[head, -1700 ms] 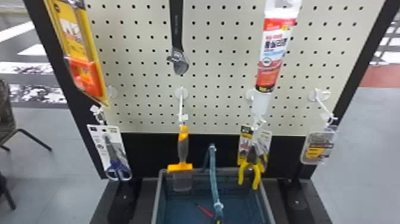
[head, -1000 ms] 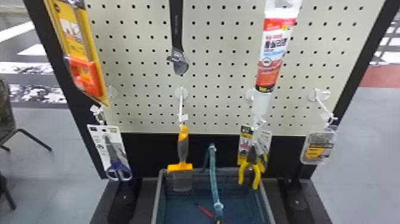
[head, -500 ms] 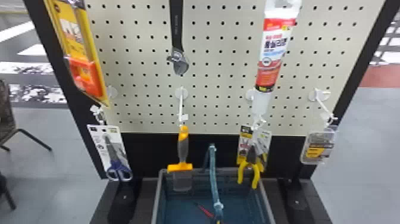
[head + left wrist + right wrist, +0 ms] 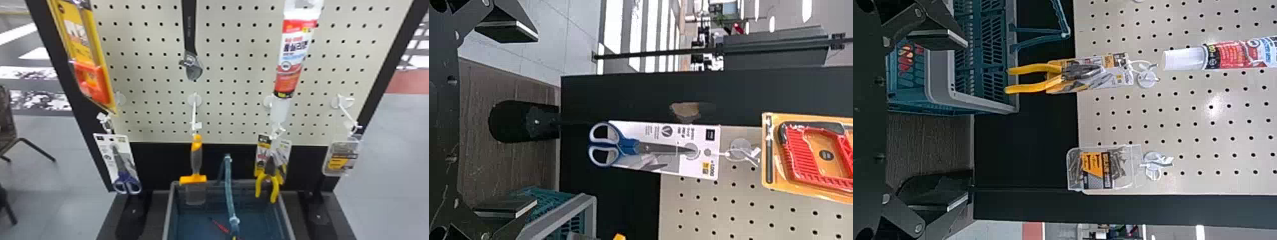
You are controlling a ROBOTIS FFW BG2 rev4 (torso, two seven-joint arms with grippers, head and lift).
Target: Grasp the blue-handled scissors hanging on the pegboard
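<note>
"Where do the blue-handled scissors (image 4: pixel 122 175) hang?" asks the first speaker.

"Low on the left side of the pegboard (image 4: pixel 223 110)," says the second, "on a white card (image 4: pixel 107 153) below a white hook (image 4: pixel 103 118), handles down (the rings are blue outside, pale inside)."

"And the left gripper (image 4: pixel 511 117)?"

"Its two fingers stand wide apart in the left wrist view, with nothing between them. The scissors are beyond the fingertips, touching neither."

"The right one?"

"The right gripper (image 4: pixel 943 120) has its fingers spread too, and it holds nothing. The yellow-handled pliers (image 4: pixel 274 190) hang beyond it on their own card."

"What is between scissors and pliers?"

"An orange-and-gray tool (image 4: pixel 196 158), hanging upright in the head view. Below it the basket (image 4: pixel 168 207) stands at the board's foot, its blue handle (image 4: pixel 228 188) raised."
</note>
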